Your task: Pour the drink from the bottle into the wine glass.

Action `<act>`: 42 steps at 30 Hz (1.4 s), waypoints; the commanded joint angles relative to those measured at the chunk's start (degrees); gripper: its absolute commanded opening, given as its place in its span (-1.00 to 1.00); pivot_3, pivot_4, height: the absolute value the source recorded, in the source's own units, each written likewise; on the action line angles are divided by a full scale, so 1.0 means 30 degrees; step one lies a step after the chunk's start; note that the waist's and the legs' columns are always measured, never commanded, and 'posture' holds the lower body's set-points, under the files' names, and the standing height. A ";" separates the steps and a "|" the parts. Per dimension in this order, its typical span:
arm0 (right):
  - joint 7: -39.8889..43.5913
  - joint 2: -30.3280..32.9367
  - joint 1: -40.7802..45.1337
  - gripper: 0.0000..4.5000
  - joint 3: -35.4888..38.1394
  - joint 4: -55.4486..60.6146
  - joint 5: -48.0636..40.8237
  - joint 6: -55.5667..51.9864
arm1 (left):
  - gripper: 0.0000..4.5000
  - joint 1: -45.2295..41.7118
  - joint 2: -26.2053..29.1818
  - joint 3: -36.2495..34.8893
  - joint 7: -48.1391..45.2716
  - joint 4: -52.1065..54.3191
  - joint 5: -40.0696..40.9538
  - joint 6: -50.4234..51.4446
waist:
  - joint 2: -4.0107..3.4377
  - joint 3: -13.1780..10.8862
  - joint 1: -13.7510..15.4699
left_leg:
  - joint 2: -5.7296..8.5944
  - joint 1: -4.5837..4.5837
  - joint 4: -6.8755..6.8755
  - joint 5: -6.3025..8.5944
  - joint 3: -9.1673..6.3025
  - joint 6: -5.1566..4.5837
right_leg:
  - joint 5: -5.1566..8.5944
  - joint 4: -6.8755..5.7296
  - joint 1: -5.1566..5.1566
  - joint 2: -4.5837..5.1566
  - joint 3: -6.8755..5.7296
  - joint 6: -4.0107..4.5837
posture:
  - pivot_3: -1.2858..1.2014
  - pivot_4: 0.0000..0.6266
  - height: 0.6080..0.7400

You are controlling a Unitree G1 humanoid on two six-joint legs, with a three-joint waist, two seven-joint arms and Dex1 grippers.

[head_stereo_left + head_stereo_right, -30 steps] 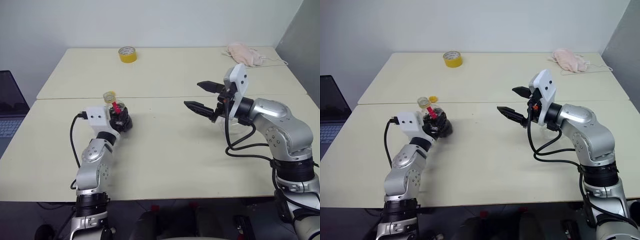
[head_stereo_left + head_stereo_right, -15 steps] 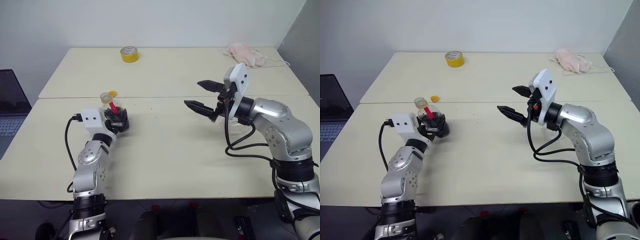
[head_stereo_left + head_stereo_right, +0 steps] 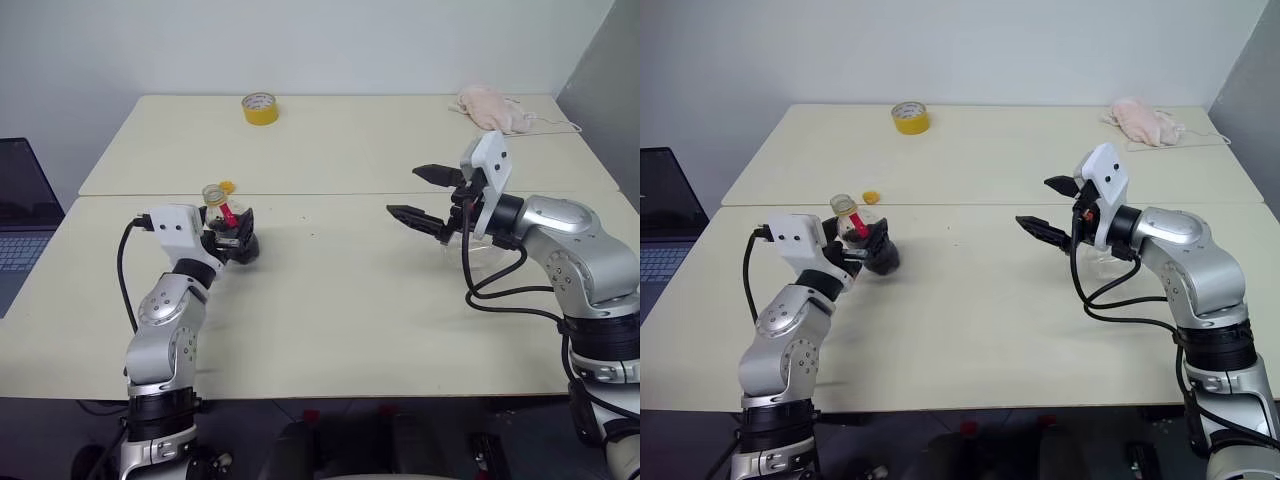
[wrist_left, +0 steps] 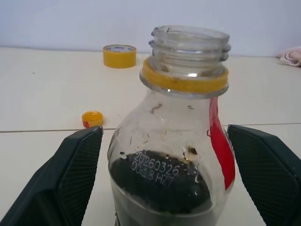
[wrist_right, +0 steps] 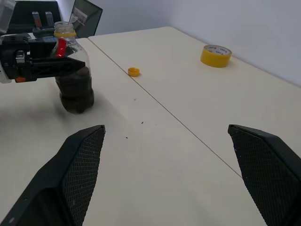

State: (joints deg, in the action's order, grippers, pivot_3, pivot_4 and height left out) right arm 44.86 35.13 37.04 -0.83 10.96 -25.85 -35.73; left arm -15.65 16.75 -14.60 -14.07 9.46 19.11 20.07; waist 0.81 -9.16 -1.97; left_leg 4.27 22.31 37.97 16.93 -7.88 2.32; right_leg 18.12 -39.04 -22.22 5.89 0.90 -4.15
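Observation:
The bottle [image 4: 174, 141] stands upright on the table at the left, uncapped, with a yellow ring under its mouth and a red label strip. The dark drink [image 4: 160, 188] fills its lower body. My left gripper [image 3: 243, 232] is open, one finger on each side of the bottle. The yellow cap [image 3: 227, 186] lies on the table just behind it. My right gripper [image 3: 402, 192] hovers open and empty above the table at the right, pointing toward the bottle. The wine glass [image 3: 482, 262] is mostly hidden behind my right wrist; only a clear piece shows below it.
A yellow tape roll [image 3: 258, 107] sits at the back of the far table. A pink cloth [image 3: 490, 108] lies at the back right. A laptop [image 3: 15, 220] stands off the table's left edge. A seam [image 3: 330, 194] runs between the two tables.
My left gripper has opened from its grip on the bottle and risen slightly. My right arm has shifted to the right, still open.

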 commanded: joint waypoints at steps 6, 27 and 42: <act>0.0415 0.0229 0.0137 1.00 0.0147 0.0087 0.0170 0.0594 | 0.99 -0.0689 0.1007 -0.0676 -0.0238 0.2190 0.1013 0.0874 | 0.0003 -0.0002 0.0021 | 0.0000 0.0001 0.0002 0.0000 -0.0002 0.0000 | 0.0000 -0.0001 0.0001 -0.0001 -0.0001 0.0000 | 0.03 -0.52 1.00; 0.0507 0.0142 -0.0026 1.00 0.0174 0.0160 0.0546 0.0653 | 0.99 -0.0538 0.1003 0.0102 -0.0234 0.0221 0.0410 0.0911 | 0.0004 -0.0002 0.0032 | 0.0000 0.0007 0.0007 0.0000 -0.0004 0.0000 | -0.0001 -0.0001 0.0000 -0.0001 -0.0005 0.0000 | 0.03 -0.52 1.00; 0.0201 -0.0003 -0.0205 1.00 0.0149 0.0434 0.0567 0.0489 | 0.48 -0.0310 0.0305 0.0294 0.0074 -0.0747 -0.0234 -0.0113 | 0.0003 -0.0002 0.0033 | 0.0000 0.0007 0.0010 0.0000 -0.0004 0.0000 | -0.0001 -0.0002 0.0000 0.0000 -0.0002 -0.0001 | 0.03 -0.52 1.00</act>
State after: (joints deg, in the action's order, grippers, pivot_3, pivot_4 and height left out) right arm 45.64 35.02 36.22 -1.32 10.14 -23.85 -34.57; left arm -16.52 17.62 -12.94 -14.29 6.77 18.99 21.37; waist 0.82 -9.16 -1.87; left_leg 4.27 22.33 37.99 16.93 -7.89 2.32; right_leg 18.12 -39.04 -22.22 5.90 0.88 -4.15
